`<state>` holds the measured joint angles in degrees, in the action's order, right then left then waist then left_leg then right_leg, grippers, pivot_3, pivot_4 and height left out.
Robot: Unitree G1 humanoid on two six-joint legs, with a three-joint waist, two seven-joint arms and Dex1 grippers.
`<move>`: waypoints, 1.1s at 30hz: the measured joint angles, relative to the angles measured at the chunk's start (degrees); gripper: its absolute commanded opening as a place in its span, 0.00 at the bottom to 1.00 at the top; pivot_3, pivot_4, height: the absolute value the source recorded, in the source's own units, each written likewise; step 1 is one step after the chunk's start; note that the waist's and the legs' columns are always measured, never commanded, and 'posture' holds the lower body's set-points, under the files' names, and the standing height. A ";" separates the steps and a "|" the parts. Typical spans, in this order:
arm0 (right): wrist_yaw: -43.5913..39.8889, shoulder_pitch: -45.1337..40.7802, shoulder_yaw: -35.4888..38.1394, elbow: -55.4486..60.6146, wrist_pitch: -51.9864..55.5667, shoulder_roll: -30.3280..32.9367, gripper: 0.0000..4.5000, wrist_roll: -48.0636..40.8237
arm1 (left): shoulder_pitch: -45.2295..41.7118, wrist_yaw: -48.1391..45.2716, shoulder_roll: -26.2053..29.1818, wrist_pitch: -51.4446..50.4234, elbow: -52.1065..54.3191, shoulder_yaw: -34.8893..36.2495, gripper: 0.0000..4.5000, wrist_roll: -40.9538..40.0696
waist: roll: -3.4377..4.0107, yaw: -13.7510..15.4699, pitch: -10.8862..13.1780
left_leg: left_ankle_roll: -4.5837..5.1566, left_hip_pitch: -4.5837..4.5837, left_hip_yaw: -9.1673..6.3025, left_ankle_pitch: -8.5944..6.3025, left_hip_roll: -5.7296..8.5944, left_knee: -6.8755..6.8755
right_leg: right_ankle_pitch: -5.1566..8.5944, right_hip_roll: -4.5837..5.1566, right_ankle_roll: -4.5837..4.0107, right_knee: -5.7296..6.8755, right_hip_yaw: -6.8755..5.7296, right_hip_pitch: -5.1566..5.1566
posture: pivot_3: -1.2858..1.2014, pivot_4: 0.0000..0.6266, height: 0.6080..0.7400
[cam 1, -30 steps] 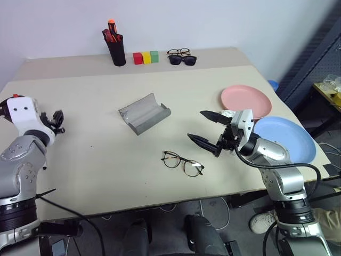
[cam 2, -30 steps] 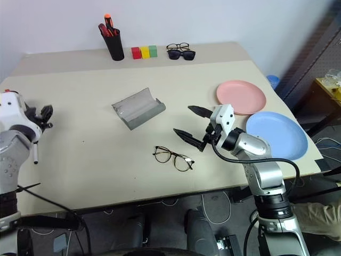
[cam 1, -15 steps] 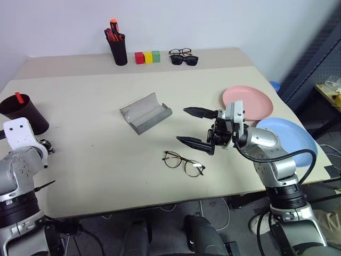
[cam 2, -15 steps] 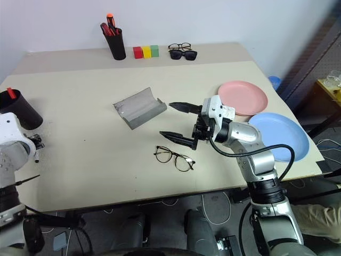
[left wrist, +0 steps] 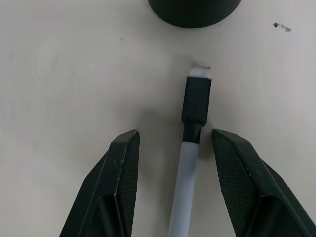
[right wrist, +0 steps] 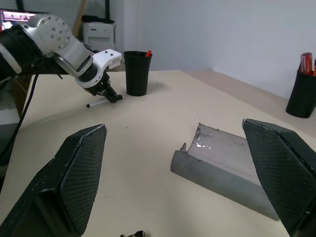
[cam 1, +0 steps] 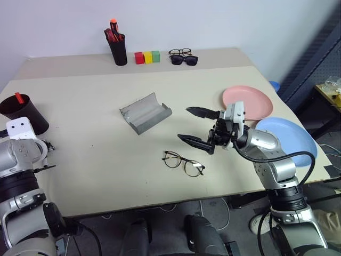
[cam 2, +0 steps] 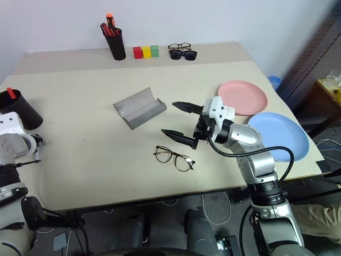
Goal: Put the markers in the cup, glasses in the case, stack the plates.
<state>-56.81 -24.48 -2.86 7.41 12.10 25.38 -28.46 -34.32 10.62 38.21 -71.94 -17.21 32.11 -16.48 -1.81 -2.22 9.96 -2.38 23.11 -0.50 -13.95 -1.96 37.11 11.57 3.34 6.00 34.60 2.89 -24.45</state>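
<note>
Left end effector [left wrist: 174, 148] angled down, open; right end effector [cam 1: 196, 126] level, spread wide.

Far edge of the table [cam 1: 80, 154], left to right: black pen holder [cam 1: 117, 50] with bunched red and orange markers [cam 1: 111, 32] sticking out the top, then red, yellow and green blocks [cam 1: 146, 57] touching in a row, then black-rimmed glasses [cam 1: 179, 52] with dark sunglasses [cam 1: 184, 60] just in front, touching or nearly so.

Beige table [cam 1: 80, 96], case [cam 1: 145, 113], glasses [cam 1: 183, 163], plates [cam 1: 246, 101], cup [cam 1: 21, 112], perhaps blocks [cam 1: 147, 57]
</note>
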 measured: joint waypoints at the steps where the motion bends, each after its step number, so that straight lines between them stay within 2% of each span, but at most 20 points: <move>1: 0.19 0.07 0.01 0.20 0.00 0.02 1.00 0.05 | -0.58 -0.62 0.43 0.53 -1.29 -0.63 0.51 0.46 | 0.00 -0.03 0.00 | 0.00 0.00 0.00 0.00 0.00 0.00 | 0.00 0.00 0.00 0.00 0.00 0.00 | 0.52 0.24 1.00; 8: 0.87 0.79 0.04 0.90 -0.01 0.23 1.00 0.20 | -7.17 -5.47 4.65 6.38 -15.37 -6.42 0.51 3.93 | 0.00 -0.04 0.00 | 0.00 0.00 0.01 0.00 0.00 -0.02 | 0.00 0.01 0.00 -0.01 -0.01 -0.01 | 0.52 0.24 1.00; 11: 1.24 0.79 0.04 0.93 -0.01 0.30 1.00 0.26 | -9.67 -7.41 5.59 8.67 -20.58 -8.59 0.34 5.07 | 0.02 0.06 -0.01 | 0.00 -0.04 0.01 0.00 0.00 -0.02 | 0.00 0.01 0.01 0.03 -0.01 0.00 | 0.52 0.24 1.00; 12: 1.32 0.80 0.04 0.96 -0.01 0.34 1.00 0.29 | -10.19 -7.97 5.59 9.11 -21.50 -9.01 0.25 5.26 | 0.02 0.06 -0.01 | 0.00 -0.05 0.01 0.00 0.00 -0.02 | 0.00 0.01 0.01 0.06 -0.01 0.00 | 0.52 0.24 1.00; 14: 1.45 0.80 0.04 1.24 -0.01 0.43 1.00 0.44 | -10.94 -8.69 5.59 9.84 -23.06 -9.52 0.01 5.52 | 0.02 -0.03 -0.01 | 0.00 -0.11 0.01 0.00 0.00 -0.02 | 0.00 0.01 0.01 0.15 -0.01 0.00 | 0.52 0.24 1.00; 21: 1.96 0.91 0.08 1.43 -0.01 0.68 1.00 0.89 | -8.41 -10.00 5.62 8.73 -19.79 -9.95 0.00 5.98 | 0.03 -0.33 -0.01 | 0.00 -0.33 0.04 0.00 0.00 -0.14 | 0.12 0.01 0.11 0.46 0.02 0.00 | 0.52 0.24 1.00; 26: 1.99 0.72 0.24 1.23 -0.08 0.76 1.00 1.29 | 2.70 -16.28 4.38 6.61 -0.45 -10.94 0.00 3.69 | -0.01 -0.24 0.02 | -0.01 -0.26 0.10 -0.01 0.01 -0.14 | 0.16 0.10 0.11 0.45 0.06 -0.03 | 0.52 0.24 1.00; 30: 1.90 -0.26 0.20 -0.17 -0.51 0.49 1.00 1.32 | 8.56 -18.13 3.50 19.45 13.99 -10.95 0.00 4.40 | -0.27 0.29 0.15 | -0.03 -0.18 0.08 0.00 0.01 -0.08 | 0.21 0.19 -0.11 0.42 0.03 -0.08 | 0.52 0.24 1.00; 33: 1.79 -1.39 0.18 -1.73 -1.16 0.13 1.00 1.36 | 6.70 -16.18 3.99 38.03 14.57 -10.98 0.00 8.43 | -0.26 0.55 0.15 | -0.04 -0.17 0.12 0.00 0.05 -0.08 | 0.21 0.24 -0.12 0.35 0.03 -0.08 | 0.52 0.24 1.00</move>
<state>-55.02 -25.87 -2.68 5.67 10.94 25.51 -27.09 -27.62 -5.56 42.20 -33.91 -2.65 21.12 -8.04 -2.07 -1.67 10.12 -2.42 22.93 -0.38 -13.95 -1.91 37.03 11.77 3.58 5.88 34.95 2.92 -24.53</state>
